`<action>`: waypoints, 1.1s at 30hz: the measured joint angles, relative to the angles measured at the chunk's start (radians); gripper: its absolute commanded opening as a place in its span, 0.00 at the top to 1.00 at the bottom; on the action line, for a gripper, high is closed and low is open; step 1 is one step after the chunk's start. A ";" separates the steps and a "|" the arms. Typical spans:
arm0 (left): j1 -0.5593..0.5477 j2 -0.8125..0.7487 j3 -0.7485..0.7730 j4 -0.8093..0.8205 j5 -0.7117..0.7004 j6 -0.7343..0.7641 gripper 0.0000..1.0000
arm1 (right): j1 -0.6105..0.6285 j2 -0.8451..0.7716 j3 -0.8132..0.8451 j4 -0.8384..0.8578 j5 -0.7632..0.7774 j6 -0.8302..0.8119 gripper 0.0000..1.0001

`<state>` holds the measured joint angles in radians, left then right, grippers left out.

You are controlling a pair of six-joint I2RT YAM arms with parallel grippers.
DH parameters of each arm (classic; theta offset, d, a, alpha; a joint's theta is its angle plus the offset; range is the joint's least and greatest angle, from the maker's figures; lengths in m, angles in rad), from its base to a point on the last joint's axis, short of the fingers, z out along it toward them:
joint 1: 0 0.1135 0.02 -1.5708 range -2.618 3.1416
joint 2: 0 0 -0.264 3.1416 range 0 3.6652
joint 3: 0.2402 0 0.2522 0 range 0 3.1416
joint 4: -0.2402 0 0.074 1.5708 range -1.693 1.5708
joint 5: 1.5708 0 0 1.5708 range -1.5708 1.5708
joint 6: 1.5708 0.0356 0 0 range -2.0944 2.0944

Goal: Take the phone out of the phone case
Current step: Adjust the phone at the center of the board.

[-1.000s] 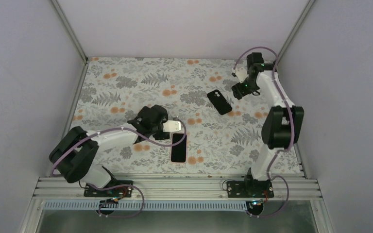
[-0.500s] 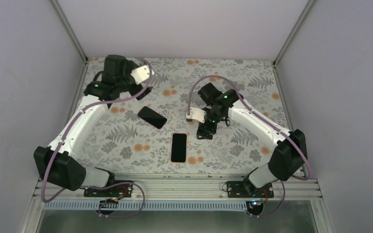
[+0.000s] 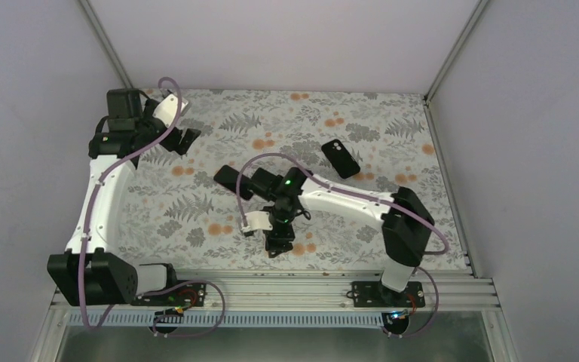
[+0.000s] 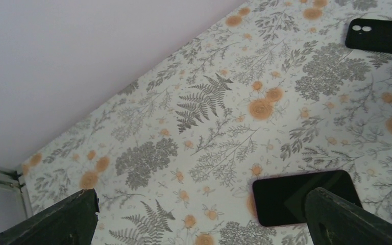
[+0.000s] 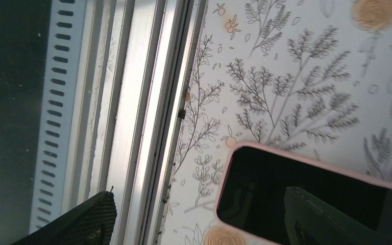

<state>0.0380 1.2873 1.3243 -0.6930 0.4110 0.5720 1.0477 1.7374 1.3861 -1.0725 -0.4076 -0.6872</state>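
A phone in a pink case lies screen up near the table's front rail. In the top view my right gripper hovers over it and hides most of it. The right gripper is open and empty, with one finger above the phone's screen and the other over the rail. My left gripper is open and empty at the far left of the table. In the left wrist view it looks down on a second dark phone, also in the top view, lying flat.
A black case or phone back with camera holes lies at the back right, also in the left wrist view. The metal front rail runs close beside the pink-cased phone. Walls close in the table on three sides.
My right arm has swung down and left, from mid-table to over the phone by the front rail. My left gripper has moved further left along the back.
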 measured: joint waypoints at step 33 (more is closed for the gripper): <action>0.087 -0.069 -0.099 0.023 0.105 -0.053 0.00 | -0.058 -0.018 -0.311 0.195 0.227 0.064 0.21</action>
<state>0.1246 1.2186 1.2255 -0.6704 0.5159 0.5186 0.9901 1.7199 1.0752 -0.8780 -0.1806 -0.6235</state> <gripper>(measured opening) 0.996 0.783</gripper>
